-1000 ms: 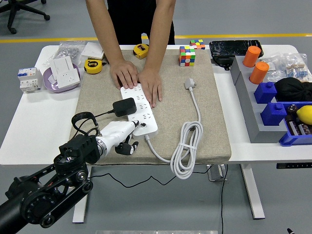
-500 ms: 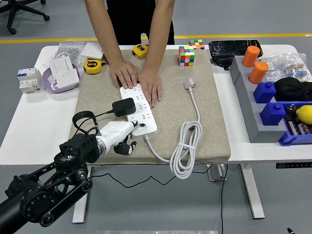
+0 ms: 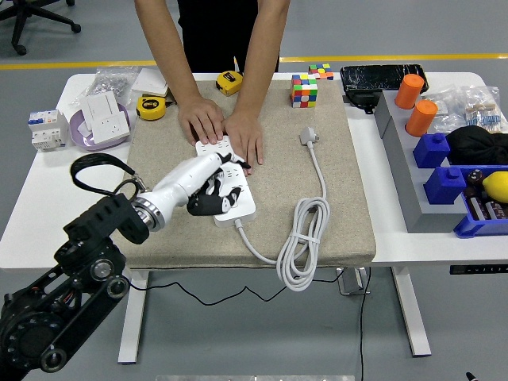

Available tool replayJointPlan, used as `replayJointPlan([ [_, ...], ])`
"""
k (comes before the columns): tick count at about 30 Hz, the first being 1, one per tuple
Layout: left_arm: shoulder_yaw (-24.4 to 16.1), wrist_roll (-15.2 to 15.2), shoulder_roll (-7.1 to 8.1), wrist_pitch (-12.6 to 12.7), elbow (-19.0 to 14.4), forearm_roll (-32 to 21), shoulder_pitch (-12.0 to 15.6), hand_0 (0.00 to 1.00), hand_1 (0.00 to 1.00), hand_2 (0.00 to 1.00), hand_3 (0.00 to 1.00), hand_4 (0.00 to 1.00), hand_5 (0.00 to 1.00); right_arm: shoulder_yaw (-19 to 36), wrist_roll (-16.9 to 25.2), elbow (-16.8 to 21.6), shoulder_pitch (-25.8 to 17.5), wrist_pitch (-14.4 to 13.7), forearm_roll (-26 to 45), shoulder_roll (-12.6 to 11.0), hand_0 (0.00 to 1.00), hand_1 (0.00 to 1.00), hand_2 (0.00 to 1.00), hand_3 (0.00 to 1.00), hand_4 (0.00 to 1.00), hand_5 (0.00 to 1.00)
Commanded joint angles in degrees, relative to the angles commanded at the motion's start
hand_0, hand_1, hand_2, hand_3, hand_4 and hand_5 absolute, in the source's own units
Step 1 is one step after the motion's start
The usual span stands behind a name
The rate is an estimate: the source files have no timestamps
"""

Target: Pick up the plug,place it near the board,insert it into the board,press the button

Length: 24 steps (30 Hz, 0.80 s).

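The white power strip point(image 3: 240, 208) lies on the beige mat point(image 3: 294, 103), running from the mat's middle toward its near edge. My left hand point(image 3: 221, 186) is moving above the middle of the strip, coming in from the lower left. It covers the spot where the black plug stood in the strip, so the plug is hidden. A person at the far side presses both hands point(image 3: 226, 127) flat on the strip's far end. The strip's white cable point(image 3: 302, 238) lies coiled on the mat to the right, ending in a white plug head point(image 3: 309, 136).
Two yellow tape measures point(image 3: 151, 107), a purple bowl with a socket point(image 3: 99, 123) and a breaker point(image 3: 46, 129) sit at the left. Cubes point(image 3: 304, 90) stand at the back of the mat. A grey rack point(image 3: 405, 159) with orange cylinders and blue bins fills the right.
My left hand has moved from the strip's near end up and forward over its middle, covering the black plug. The person's hands have stayed on the far end.
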Motion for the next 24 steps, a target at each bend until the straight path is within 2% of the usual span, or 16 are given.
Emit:
replayJointPlan([
  [3,-6.3,-6.7,-1.95,6.1,-0.5,-7.0,3.2,0.191,0.121,0.234,0.648,0.800,0.213,0.1,-0.1,0.0,-0.2,0.0,-0.2,0.1,0.998,0.875,0.780,0.783,0.998,0.962],
  [4,-8.5,-9.2,-2.49,8.0,-0.3,-9.6,4.4,0.422,0.603,0.578,0.638,0.940,0.338,0.1,0.0,0.0,-0.3,0.0,-0.1,0.2,0.998,0.875,0.780,0.783,0.998,0.962],
  [7,-13.1,-16.0,-3.11,9.4,0.1,-17.0,7.4,0.422,0.603,0.578,0.638,0.940,0.338,0.0,0.1,0.0,-0.3,0.1,0.1,0.2,0.998,0.875,0.780,0.783,0.998,0.962],
  [9,-14.9,-18.4,-3.25,9.3,0.5,-21.5,8.6,0.422,0.603,0.578,0.638,0.940,0.338,0.0,0.1,0.0,-0.3,0.1,0.2,0.2,0.998,0.875,0.780,0.783,0.998,0.962],
  [10,-16.0,-19.5,-3.50,8.9,0.9,-24.1,9.4,0.791,0.853,0.812,0.792,0.998,0.610,0.0,0.1,0.0,-0.3,0.1,0.1,0.2,0.998,0.875,0.780,0.782,0.998,0.963],
  [15,-20.3,-22.6,-5.71,6.0,2.9,-36.0,11.3,0.791,0.853,0.812,0.792,0.998,0.610,0.2,0.2,0.0,-0.5,0.0,0.0,0.2,0.998,0.875,0.780,0.782,0.998,0.963],
  [16,-20.7,-22.9,-6.01,5.6,3.4,-38.6,11.5,0.973,0.998,0.982,0.960,0.998,0.946,0.2,0.2,0.0,-0.5,0.0,0.0,0.2,0.998,0.875,0.780,0.782,0.998,0.964],
  [21,-21.4,-23.9,-6.69,3.9,6.0,-50.5,12.3,0.973,0.998,0.982,0.960,0.998,0.946,0.2,0.3,0.0,-0.4,0.0,0.2,0.3,0.998,0.875,0.780,0.782,0.998,0.964],
  [22,-21.5,-23.9,-6.69,3.7,6.3,-53.2,12.4,0.998,0.998,0.998,0.995,0.998,0.998,0.2,0.3,0.0,-0.4,0.0,0.2,0.3,0.998,0.875,0.780,0.782,0.998,0.966],
  [24,-21.6,-23.9,-6.69,3.5,6.5,-58.0,12.5,0.998,0.998,0.998,0.995,0.998,0.998,0.3,0.3,0.0,-0.4,0.0,0.2,0.2,0.998,0.875,0.780,0.782,0.998,0.966],
])
